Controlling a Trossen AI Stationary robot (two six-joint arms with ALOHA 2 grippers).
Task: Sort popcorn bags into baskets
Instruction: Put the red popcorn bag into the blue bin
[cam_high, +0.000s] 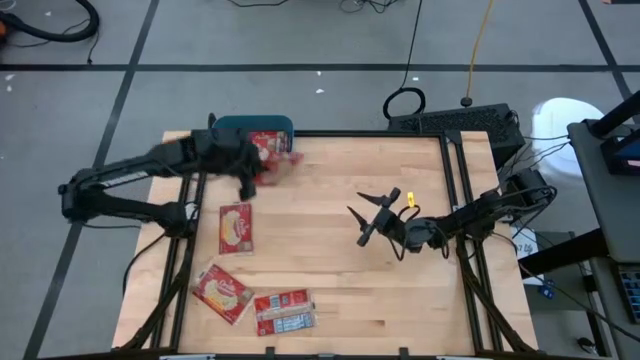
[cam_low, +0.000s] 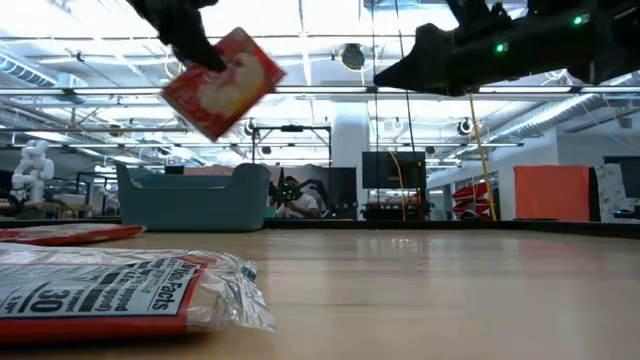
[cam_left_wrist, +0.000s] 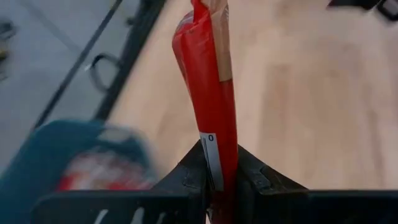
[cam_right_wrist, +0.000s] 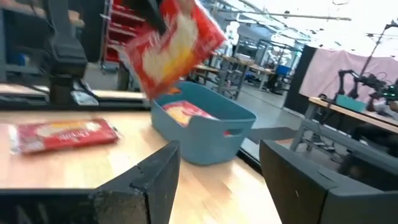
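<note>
High view: my left gripper (cam_high: 252, 178) is clamped on one popcorn bag (cam_high: 272, 167), carrying it just beside the teal basket (cam_high: 240, 125) at the far-left table edge. At least one bag already shows inside the basket. Three bags lie on the wood nearer me than my left gripper: one (cam_high: 236, 227) close, two more (cam_high: 223, 292) (cam_high: 284, 311) near the front edge. My right gripper (cam_high: 372, 213) hangs mid-table, fingers apart, empty.

Low view: the held bag (cam_low: 223, 82) hangs tilted in the air above and just in front of the basket (cam_low: 195, 198); not dropped yet.

Left wrist view: my fingers (cam_left_wrist: 193, 177) pinch the bag's edge (cam_left_wrist: 208, 93); the basket (cam_left_wrist: 43, 155) sits below and to one side, red packet inside.

Right wrist view: my own fingers (cam_right_wrist: 152, 177) stand wide apart; ahead, the basket (cam_right_wrist: 205, 134) holds a bag, the carried bag (cam_right_wrist: 171, 43) is over it, and another bag (cam_right_wrist: 62, 134) lies on the table.

Judgement: partly done; this bag plus three left.
</note>
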